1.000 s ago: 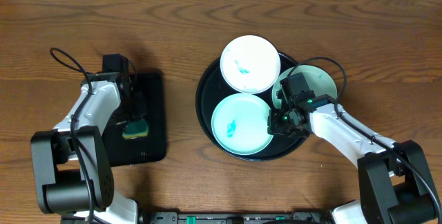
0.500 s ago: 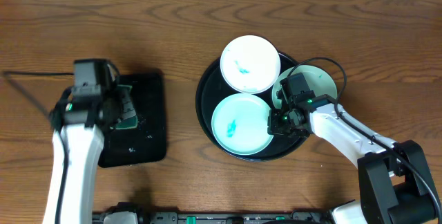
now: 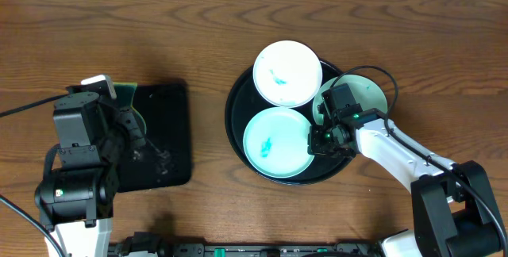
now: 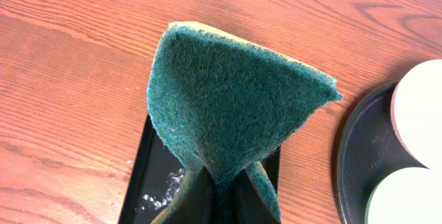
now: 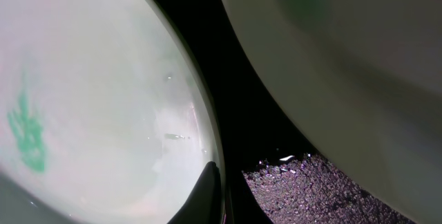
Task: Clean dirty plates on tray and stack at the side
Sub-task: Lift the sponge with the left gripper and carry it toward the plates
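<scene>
Pinching the right rim of the front plate (image 3: pixel 270 142) — right gripper (image 3: pixel 315 140); left gripper (image 4: pixel 219 195) squeezes a sponge (image 4: pixel 228 106).

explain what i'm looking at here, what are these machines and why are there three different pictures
These are two robot arms at a wooden table. One picture looks down from above; the other two come from a camera on each arm's wrist. On the table sit a large round black tray with three small plates on it, at least two with teal smears, and a smaller rectangular tray. The left gripper is shut on a green sponge, lifted above the rectangular tray. The right gripper is shut on the rim of the front plate, seen close up in its wrist view.
</scene>
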Robot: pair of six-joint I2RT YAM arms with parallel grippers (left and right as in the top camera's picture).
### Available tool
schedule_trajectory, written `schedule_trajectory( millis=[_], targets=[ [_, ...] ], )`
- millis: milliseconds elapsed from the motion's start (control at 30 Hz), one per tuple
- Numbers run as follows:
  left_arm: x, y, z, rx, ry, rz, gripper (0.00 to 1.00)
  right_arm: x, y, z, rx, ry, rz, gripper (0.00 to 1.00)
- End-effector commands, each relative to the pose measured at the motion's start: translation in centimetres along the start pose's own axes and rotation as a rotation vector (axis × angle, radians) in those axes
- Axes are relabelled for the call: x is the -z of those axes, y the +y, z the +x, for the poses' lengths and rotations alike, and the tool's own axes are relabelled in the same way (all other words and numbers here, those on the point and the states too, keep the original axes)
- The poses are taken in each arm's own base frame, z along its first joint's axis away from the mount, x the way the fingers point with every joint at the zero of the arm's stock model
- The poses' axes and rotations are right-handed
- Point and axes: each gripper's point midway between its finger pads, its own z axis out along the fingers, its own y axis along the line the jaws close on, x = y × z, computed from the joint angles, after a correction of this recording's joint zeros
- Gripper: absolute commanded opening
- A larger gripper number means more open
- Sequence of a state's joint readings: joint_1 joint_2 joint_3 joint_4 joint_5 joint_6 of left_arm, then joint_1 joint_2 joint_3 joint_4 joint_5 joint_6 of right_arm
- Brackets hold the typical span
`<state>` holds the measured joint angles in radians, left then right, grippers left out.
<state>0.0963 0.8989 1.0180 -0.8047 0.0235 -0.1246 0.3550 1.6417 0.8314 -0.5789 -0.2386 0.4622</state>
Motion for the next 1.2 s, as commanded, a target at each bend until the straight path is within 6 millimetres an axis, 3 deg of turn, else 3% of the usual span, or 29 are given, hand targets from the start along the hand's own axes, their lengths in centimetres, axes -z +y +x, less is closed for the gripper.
schedule_trajectory(
  millis=[0,567,700,933,1033,1167],
  targets=[
    [0.9,-0.1,-1.3,-0.02,-0.043,0.002,0.07,-0.3,0.2,1.1,0.044,0.032,0.005,0.01],
    [0.7,-0.1,-1.2,-0.02,-0.038,0.001,0.07,-0.3,0.2,1.1,0.044,0.031,0.005,0.01],
    [-1.0,0.1,-0.3,0.006,0.036,-0.014,0.07,-0.3,0.2,1.0,0.044,0.03,0.004,0.01],
    [-8.5,1.0,5.8,0.117,0.412,-0.115,0.07,-0.3,0.2,1.1,0.043,0.031,0.005,0.01],
    [-10.7,1.5,8.8,0.135,0.567,-0.159,0.07,-0.3,0.2,1.1,0.043,0.033,0.005,0.01],
    [-13.0,0.7,12.9,0.159,0.766,-0.126,0.07,-0.3,0.1,1.2,0.042,0.037,0.007,0.01]
  ],
)
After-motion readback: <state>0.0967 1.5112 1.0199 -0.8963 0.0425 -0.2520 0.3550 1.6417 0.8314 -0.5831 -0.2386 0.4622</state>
